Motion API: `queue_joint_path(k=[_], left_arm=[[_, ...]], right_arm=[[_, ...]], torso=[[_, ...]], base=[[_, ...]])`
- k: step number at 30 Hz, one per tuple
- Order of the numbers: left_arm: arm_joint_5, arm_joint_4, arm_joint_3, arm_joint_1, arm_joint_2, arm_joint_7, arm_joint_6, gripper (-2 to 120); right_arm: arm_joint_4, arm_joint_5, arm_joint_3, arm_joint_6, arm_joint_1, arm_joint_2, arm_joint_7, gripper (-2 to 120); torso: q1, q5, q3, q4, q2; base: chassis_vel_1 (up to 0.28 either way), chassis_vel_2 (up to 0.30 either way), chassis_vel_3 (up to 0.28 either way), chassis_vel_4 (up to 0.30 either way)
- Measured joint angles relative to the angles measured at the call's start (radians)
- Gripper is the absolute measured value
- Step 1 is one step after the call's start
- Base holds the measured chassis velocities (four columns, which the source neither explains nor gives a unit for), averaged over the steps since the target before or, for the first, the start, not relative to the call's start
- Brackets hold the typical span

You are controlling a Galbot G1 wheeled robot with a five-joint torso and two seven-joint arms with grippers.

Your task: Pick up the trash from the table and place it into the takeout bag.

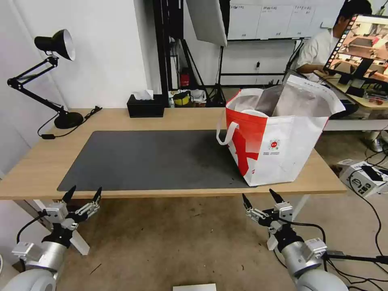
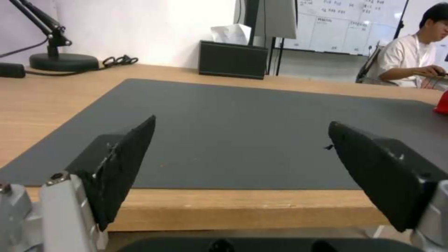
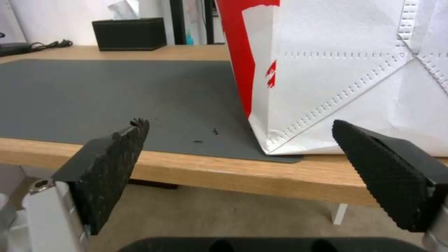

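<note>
Head view: both arms hang low in front of the table [image 1: 121, 119], the left gripper [image 1: 83, 195] below the near edge of the mat [image 1: 149, 159] and the right gripper [image 1: 262, 197] below the bag [image 1: 279, 137], each with jaws spread and empty. The bag stands upright on the table's right end, partly on the mat, mouth open to its foil lining. No trash can be made out on the mat or the wood; a tissue box [image 1: 145, 106] and a lamp [image 1: 56, 76] sit along the far edge.

Left wrist view: the fingers [image 2: 124, 164] stand wide apart, framing bare mat.

Right wrist view: the fingers [image 3: 110, 168] are equally parted, with the bag's lower corner just beyond the table edge.

By the look of it, the task is at its close or at rest. Any next move would first call for finding trash left to lift.
</note>
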Motion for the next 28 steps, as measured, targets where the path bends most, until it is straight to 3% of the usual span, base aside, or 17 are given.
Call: queue_joint_path(k=[28], left_arm=[[0.000,-0.001,0.005,-0.005,0.002,-0.001,0.003,100]], right_arm=[[0.000,0.000,0.000,0.000,0.000,0.000,0.000,100]], torso=[[0.000,0.0000,0.000,0.0000,0.000]], base=[[0.000,0.000,0.000,0.000]])
